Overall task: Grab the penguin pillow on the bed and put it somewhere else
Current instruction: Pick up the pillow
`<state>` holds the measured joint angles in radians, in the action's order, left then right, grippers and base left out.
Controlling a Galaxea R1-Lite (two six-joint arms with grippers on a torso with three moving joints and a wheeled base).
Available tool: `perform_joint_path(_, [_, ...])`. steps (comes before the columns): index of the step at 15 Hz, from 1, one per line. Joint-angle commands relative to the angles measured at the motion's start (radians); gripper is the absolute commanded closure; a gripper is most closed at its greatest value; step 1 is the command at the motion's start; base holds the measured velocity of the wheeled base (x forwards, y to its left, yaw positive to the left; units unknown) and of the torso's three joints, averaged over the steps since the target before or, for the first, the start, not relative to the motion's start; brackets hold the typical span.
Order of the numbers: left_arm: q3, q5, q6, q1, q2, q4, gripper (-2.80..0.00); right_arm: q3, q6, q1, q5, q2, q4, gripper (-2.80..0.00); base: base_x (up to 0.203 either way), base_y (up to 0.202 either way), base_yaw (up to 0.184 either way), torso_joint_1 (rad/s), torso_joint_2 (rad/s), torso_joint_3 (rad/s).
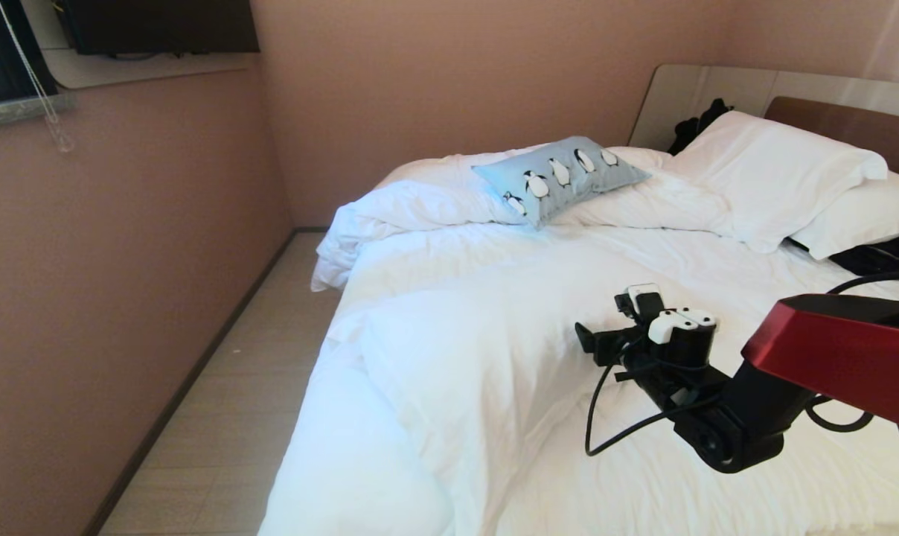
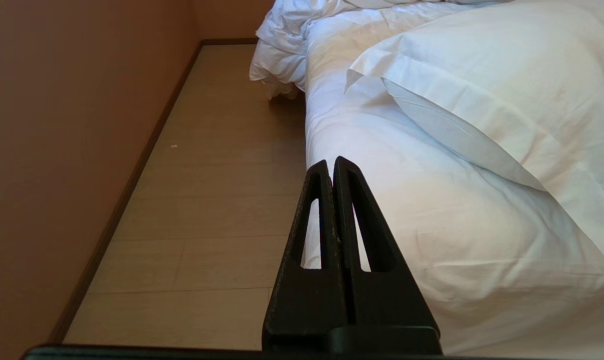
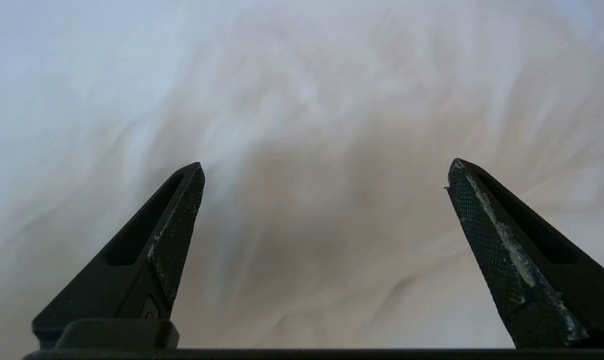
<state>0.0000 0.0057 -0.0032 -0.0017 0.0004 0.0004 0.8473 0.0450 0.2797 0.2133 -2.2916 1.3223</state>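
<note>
Looking down from the head camera, we see the bed (image 1: pixel 494 313) filling most of the room, its rumpled white duvet (image 1: pixel 449 372) bunched toward the left edge above a strip of pale wood floor (image 1: pixel 219 417). We find the penguin pillow (image 1: pixel 560 176) lying on the far part of the bed, resting on a ridge of duvet, near the two plain white pillows (image 1: pixel 773 175) that lean against the headboard (image 1: pixel 844 119) but apart from them. We locate the right gripper (image 3: pixel 324 172) above the near-middle of the duvet, well short of the penguin pillow; in its wrist view its two black fingers (image 3: pixel 167 235) stand spread wide apart with only blurred white bedding between them, pinching nothing. We see the left gripper (image 2: pixel 330 162) only in its own wrist view, its fingers pressed together and empty, held low beside the side of the bed, over the floor that runs along the pinkish-brown wall (image 2: pixel 57 150).
</note>
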Motion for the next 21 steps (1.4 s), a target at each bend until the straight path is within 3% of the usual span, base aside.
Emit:
perform_joint_path(1, [0.0, 0.0, 0.0, 0.0, 0.0, 0.0, 0.0, -0.063, -0.448, 0.01, -0.066, 0.042, -0.426, -2.8, 0.0, 0.0, 0.0, 0.0, 0.0, 0.0])
perform_joint_path(5, [0.002, 0.0, 0.0, 0.0, 0.0, 0.0, 0.0, -0.174, -0.489, 0.016, -0.154, 0.049, -0.429, -2.8, 0.0, 0.0, 0.0, 0.0, 0.0, 0.0])
perform_joint_path(7, [0.002, 0.0, 0.0, 0.0, 0.0, 0.0, 0.0, -0.15, -0.529, 0.009, -0.177, 0.043, -0.434, -2.8, 0.0, 0.0, 0.0, 0.0, 0.0, 0.0])
perform_joint_path(8, [0.002, 0.0, 0.0, 0.0, 0.0, 0.0, 0.0, -0.142, -0.552, 0.004, -0.225, 0.041, -0.446, -2.8, 0.0, 0.0, 0.0, 0.0, 0.0, 0.0])
perform_joint_path(10, [0.001, 0.0, 0.0, 0.0, 0.0, 0.0, 0.0, -0.113, -0.633, -0.029, -0.311, 0.072, -0.496, -2.8, 0.0, 0.0, 0.0, 0.0, 0.0, 0.0])
perform_joint_path(14, [0.002, 0.0, 0.0, 0.0, 0.0, 0.0, 0.0, 0.004, -0.82, -0.086, -0.476, 0.143, -0.73, -2.8, 0.0, 0.0, 0.0, 0.0, 0.0, 0.0])
perform_joint_path(18, [0.001, 0.0, 0.0, 0.0, 0.0, 0.0, 0.0, 0.139, -0.938, -0.124, -0.488, 0.138, -0.922, -2.8, 0.0, 0.0, 0.0, 0.0, 0.0, 0.0])
perform_joint_path(21, [0.001, 0.0, 0.0, 0.0, 0.0, 0.0, 0.0, 0.166, -0.966, -0.134, -0.491, 0.132, -0.939, -2.8, 0.0, 0.0, 0.0, 0.0, 0.0, 0.0])
